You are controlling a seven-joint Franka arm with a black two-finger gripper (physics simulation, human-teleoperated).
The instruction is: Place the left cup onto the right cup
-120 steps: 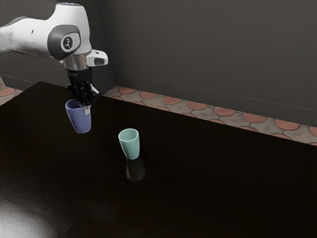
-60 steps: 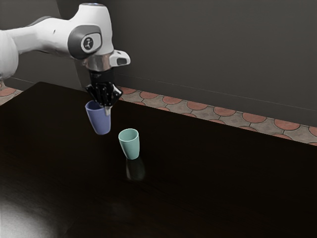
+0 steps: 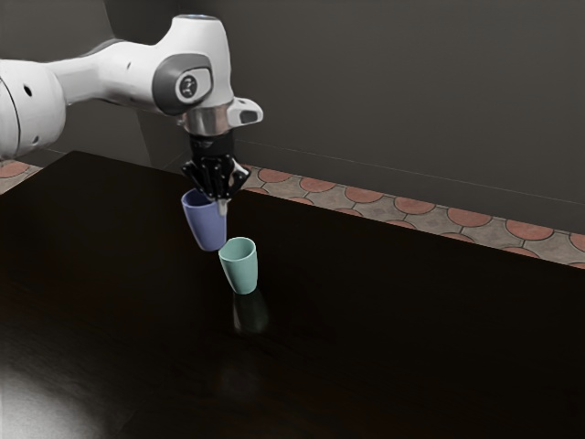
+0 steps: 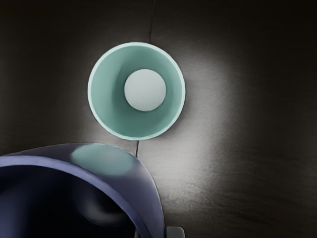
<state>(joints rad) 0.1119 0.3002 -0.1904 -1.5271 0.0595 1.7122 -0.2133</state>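
Note:
A blue cup [image 3: 207, 221] hangs in the air, tilted, with my black gripper [image 3: 218, 194] shut on its rim. It is just to the exterior view's left of the teal cup [image 3: 239, 264] and slightly higher. That teal cup stands upright on the dark table [image 3: 384, 338]. In the wrist view the teal cup [image 4: 136, 90] is seen from above, open and empty, and the blue cup's rim [image 4: 94, 183] lies large and blurred right under my hand.
The table's far edge runs along a tiled floor strip [image 3: 411, 206] and a dark wall. A wide stretch of bare tabletop lies to the exterior view's right and in front of the teal cup.
My arm has carried the blue cup toward the exterior view's right, from well left of the teal cup to right beside it. The teal cup has stayed put.

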